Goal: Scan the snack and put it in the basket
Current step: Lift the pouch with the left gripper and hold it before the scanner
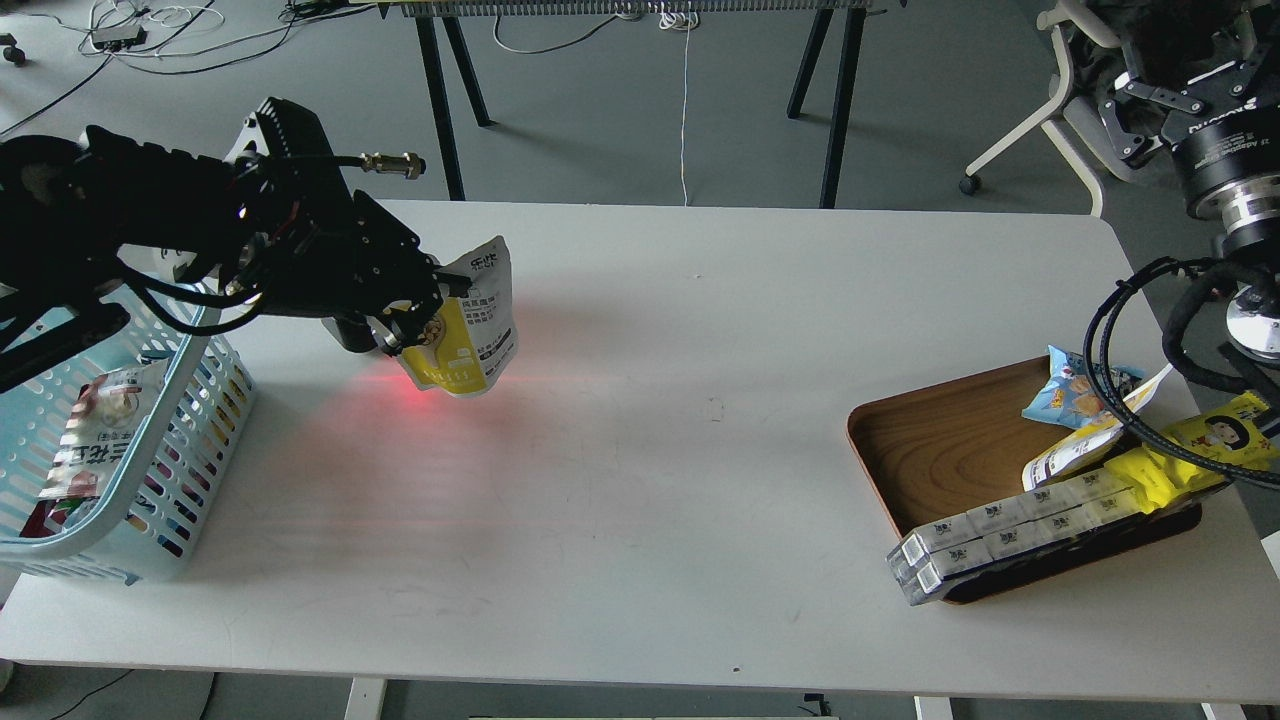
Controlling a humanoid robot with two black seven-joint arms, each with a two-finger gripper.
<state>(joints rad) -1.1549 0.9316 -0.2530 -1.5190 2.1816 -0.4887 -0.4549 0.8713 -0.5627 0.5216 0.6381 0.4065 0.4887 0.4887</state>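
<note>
Head view, down over table [660, 420]

Grey floor [620, 110], possibly carpeted; black-legged bench [640, 60].

Before us is a white table [650, 400]. Our blue basket [190, 440] sits on its left edge, and a wooden tray [930, 450] sits near the right edge, well apart. A red glow [400, 395] falls on the tabletop just beside the basket.

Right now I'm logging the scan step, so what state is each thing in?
left tool: shut on the snack
snack: held above the table, in red light
basket: upright on the table, holding packets
wooden tray: flat on the table, loaded with snacks
right tool: partly in view, past the table's back right corner
</note>
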